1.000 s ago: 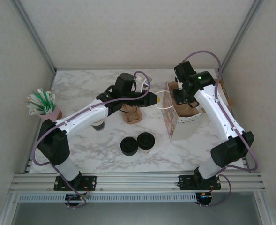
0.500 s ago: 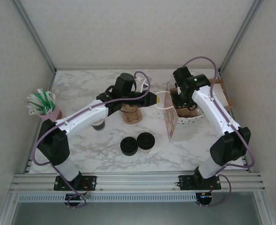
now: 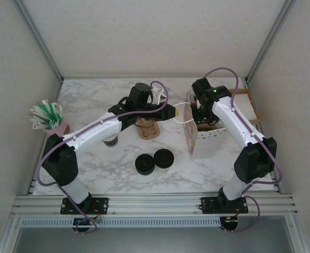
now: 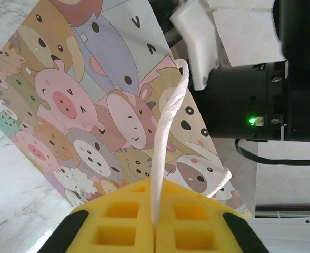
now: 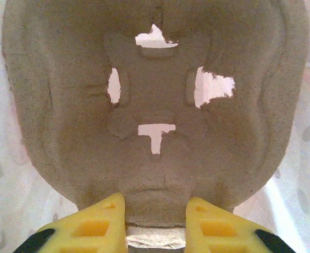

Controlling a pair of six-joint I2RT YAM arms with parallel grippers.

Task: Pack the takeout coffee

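Observation:
The takeout coffee (image 3: 164, 158), a small cup under a black lid, stands on the marble table near the front middle. Neither gripper is near it. My left gripper (image 3: 171, 112) (image 4: 156, 213) is shut on the white twisted handle (image 4: 168, 126) of a paper bag (image 3: 192, 138) (image 4: 91, 105) printed with cartoon animals, and holds the bag's mouth up. My right gripper (image 3: 201, 113) (image 5: 156, 213) is part open around the rim of a brown pulp cup carrier (image 5: 155, 89) (image 3: 209, 126), which sits within the bag's opening.
A low pile of black lids (image 3: 144, 164) lies just left of the coffee. A stack of cups (image 3: 110, 140) stands under my left arm, beside a brown carrier stack (image 3: 148, 129). A pink pot of stirrers (image 3: 49, 119) stands far left. A cardboard box (image 3: 248, 103) sits back right.
My right arm has moved down and carried the pulp carrier further into the bag's mouth. The left arm, still holding the handle, has stayed put.

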